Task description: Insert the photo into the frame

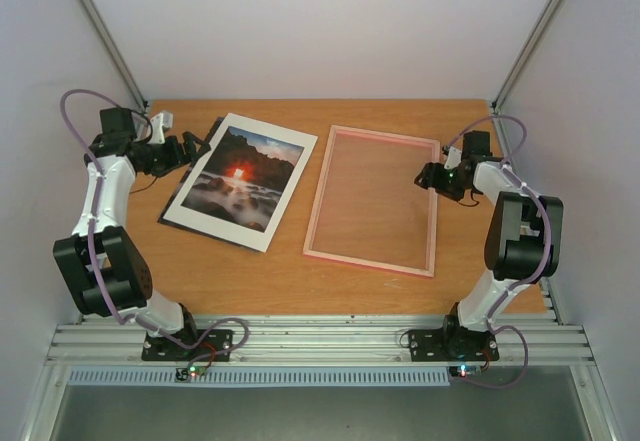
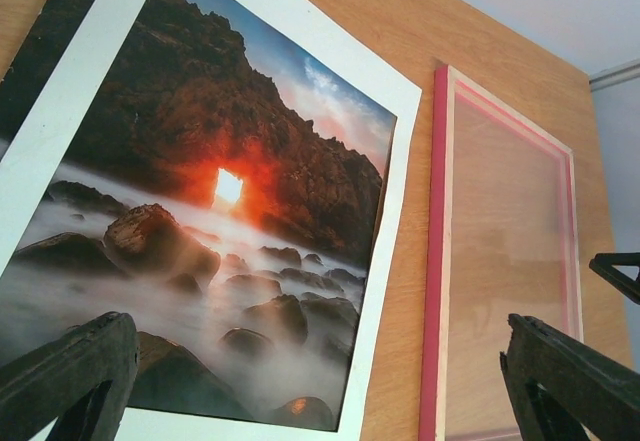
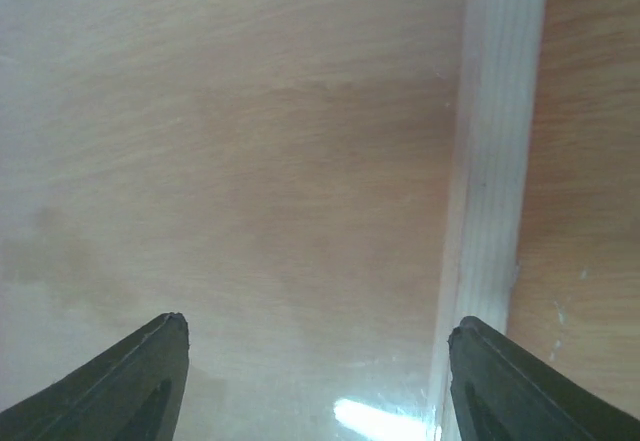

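Wooden tabletop, plain white walls, aluminium rails in front

The right claw shows only its two dark, wedge-shaped fingertips, spread wide apart at the bottom edge of the view and pointing up it. Under them lies the clear glossy pane of the frame, whose one visible side is a thin pale strip of grained wood, faintly pink, running from top to bottom just inside the right-hand fingertip. Light brown wood grain shows hazily through the pane. A bright glare sits low between the fingertips. Right of the strip, the bare wooden tabletop looks sharper and warmer.
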`<state>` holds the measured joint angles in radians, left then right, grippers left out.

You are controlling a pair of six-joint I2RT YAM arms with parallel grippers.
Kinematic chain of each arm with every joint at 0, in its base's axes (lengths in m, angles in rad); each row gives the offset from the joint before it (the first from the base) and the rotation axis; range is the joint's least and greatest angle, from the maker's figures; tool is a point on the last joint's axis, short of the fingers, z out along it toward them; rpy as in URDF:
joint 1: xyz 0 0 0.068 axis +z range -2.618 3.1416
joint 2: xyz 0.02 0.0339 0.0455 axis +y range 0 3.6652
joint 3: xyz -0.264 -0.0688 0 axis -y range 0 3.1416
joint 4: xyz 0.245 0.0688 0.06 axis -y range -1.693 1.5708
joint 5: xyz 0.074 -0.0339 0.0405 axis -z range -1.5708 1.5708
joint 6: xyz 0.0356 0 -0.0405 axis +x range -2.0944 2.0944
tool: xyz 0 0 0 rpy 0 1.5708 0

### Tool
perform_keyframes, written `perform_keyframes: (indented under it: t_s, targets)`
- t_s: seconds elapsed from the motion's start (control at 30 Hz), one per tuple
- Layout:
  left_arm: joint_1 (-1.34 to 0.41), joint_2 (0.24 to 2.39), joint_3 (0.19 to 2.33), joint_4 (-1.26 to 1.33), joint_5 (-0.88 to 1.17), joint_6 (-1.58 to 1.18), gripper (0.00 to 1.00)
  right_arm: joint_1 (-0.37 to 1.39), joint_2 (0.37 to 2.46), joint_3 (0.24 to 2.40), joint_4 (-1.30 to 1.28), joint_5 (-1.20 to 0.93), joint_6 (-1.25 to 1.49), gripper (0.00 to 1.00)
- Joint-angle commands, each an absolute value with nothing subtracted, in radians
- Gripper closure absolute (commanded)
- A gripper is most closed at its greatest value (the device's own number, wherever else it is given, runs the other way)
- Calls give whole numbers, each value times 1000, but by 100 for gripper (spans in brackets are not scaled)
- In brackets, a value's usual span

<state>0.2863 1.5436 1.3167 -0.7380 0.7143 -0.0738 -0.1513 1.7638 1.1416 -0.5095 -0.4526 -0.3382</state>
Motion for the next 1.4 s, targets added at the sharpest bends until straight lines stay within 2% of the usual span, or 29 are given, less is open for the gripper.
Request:
perform_keyframes:
  t_s: [0.0, 0.17, 0.27, 0.43, 0.7, 0.93, 1.13, 1.37]
  targets:
    - [282, 1561, 1343, -690, 726, -74, 1, -134, 1715, 1170, -567, -326, -364, 26]
    - [281, 1559, 1347, -691, 719, -72, 1, -135, 1715, 1198, -610, -258, -410, 24]
    - [283, 1558, 1346, -693, 716, -66, 1, -135, 1726, 1223, -634, -268, -441, 29]
    - [279, 1555, 1348, -709, 704, -34, 1, -142, 1757, 1252, -700, -238, -512, 49]
    - [276, 1547, 1329, -708, 695, -5, 1, -146, 1714, 1168, -779, -196, -629, 49]
    - [270, 1560, 1328, -689, 701, -17, 1, -146, 1720, 1104, -781, -178, -629, 64]
    - [268, 1568, 1333, -685, 701, -21, 1, -144, 1756, 1075, -752, -165, -633, 64]
    - [268, 1571, 1329, -680, 701, -22, 1, -135, 1773, 1034, -722, -159, -651, 59]
